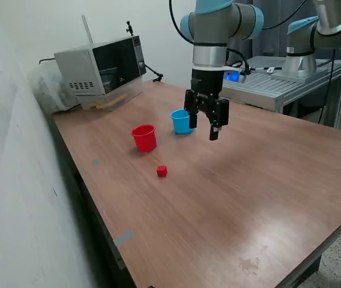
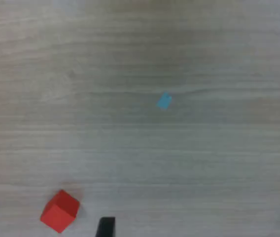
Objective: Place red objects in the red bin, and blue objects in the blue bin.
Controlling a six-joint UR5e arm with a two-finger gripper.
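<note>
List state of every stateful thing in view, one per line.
gripper: open, empty, raised above the table
red cube: loose on the table, not in a cup
red cup: upright, contents not visible
light blue cup: upright, partly behind the gripper, contents not visible
microwave: door shut

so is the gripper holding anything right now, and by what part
Nothing is held: the gripper hangs open above the table, and the red cube lies loose on the wood.
</note>
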